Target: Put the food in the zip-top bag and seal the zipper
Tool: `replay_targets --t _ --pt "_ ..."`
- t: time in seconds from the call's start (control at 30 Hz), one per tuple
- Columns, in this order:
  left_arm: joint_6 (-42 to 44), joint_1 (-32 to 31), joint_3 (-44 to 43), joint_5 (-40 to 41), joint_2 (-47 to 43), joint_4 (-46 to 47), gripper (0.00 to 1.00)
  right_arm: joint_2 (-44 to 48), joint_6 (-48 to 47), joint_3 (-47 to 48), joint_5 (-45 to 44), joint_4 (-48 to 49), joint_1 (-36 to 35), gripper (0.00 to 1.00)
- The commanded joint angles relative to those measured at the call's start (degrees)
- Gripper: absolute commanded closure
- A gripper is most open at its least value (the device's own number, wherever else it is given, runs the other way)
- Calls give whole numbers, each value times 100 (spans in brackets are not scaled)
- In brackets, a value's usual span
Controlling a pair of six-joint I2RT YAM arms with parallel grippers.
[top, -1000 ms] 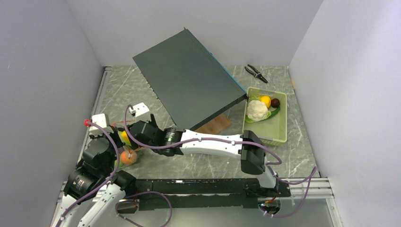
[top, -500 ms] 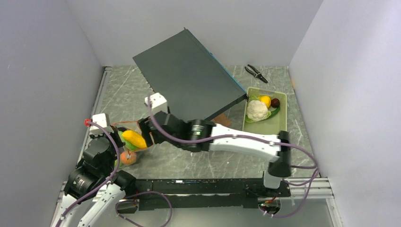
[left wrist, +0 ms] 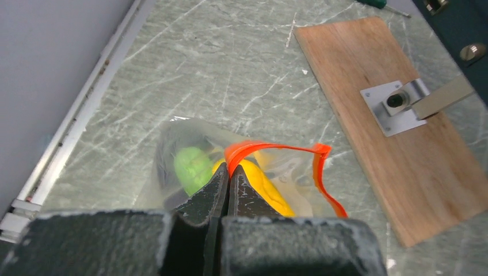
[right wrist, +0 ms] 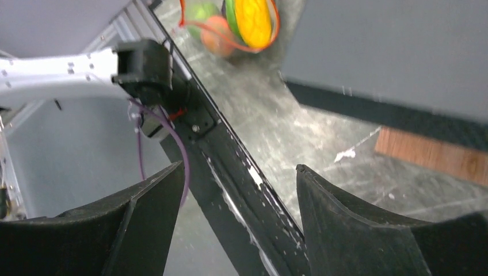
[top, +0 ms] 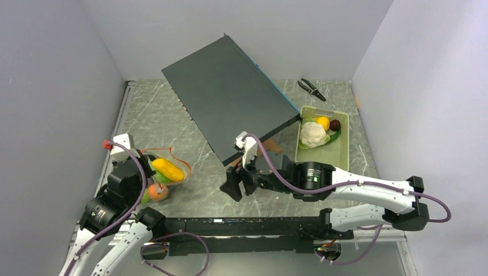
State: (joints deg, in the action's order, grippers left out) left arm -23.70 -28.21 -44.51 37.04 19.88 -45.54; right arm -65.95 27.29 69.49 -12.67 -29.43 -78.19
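The zip-top bag (top: pixel 164 175) lies at the left with its mouth open. It holds a yellow piece (top: pixel 167 169), an orange (top: pixel 156 191) and a green lime (left wrist: pixel 193 167). My left gripper (top: pixel 143 167) is shut on the orange-red zipper (left wrist: pixel 276 150) at the mouth's near end (left wrist: pixel 230 164). My right gripper (top: pixel 235 187) is open and empty, in mid-table right of the bag; its wrist view shows the bag (right wrist: pixel 241 23) far off. A white cauliflower (top: pixel 312 134), a yellow piece (top: pixel 323 122) and a dark eggplant (top: pixel 335 125) lie in the pale green tray (top: pixel 339 161).
A big dark grey panel (top: pixel 230 98) tilts over the table's middle on a wooden board (left wrist: pixel 397 121) with a metal bracket (left wrist: pixel 397 103). Black pliers (top: pixel 311 88) lie at the back right. Grey walls close in both sides. The black base rail (right wrist: pixel 230 155) runs under my right gripper.
My right gripper has drawn back from the bag's mouth to mid-table, open and empty. The yellow piece now lies in the bag. My left gripper still holds the zipper.
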Motion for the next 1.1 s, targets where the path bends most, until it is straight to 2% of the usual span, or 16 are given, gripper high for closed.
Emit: replay_targets --t 0.0,0.13,0.27,0.4,0.53,0.63,0.8,0.9,1.0,1.07 --pt "-1388 23 -800 -134 179 -515 100 697 -102 -955 371 776 -19 27" --pt "-2450 17 -1371 -381 444 -970 100 1228 -23 -1975 368 1553 -23 27" --pt "-3362 25 -1569 -696 522 -1178 100 1482 -55 -2844 362 2386 -24 27" --pt "-4391 25 -1256 -1280 241 -942 100 1338 -99 -3406 452 3403 -28 26" --pt "-5342 25 -711 -1886 -156 -597 100 799 -172 -3679 365 4571 -147 26" --pt "-6030 22 -186 -2291 -426 -405 100 314 -376 -3697 -262 5346 -581 25" --pt "-6841 25 1080 -2988 -738 683 100 -485 -1065 -3613 -1876 6626 -1594 26" --pt "-6853 20 1121 -3094 -725 750 100 -848 -1382 -3616 -2438 7431 -1952 27" --pt "-6656 24 771 -2899 -654 256 100 -1223 -1398 -3236 -2821 7420 -2130 27" --pt "-6537 18 619 -2801 -671 60 100 -1431 -1016 -2826 -3341 6834 -2166 27"
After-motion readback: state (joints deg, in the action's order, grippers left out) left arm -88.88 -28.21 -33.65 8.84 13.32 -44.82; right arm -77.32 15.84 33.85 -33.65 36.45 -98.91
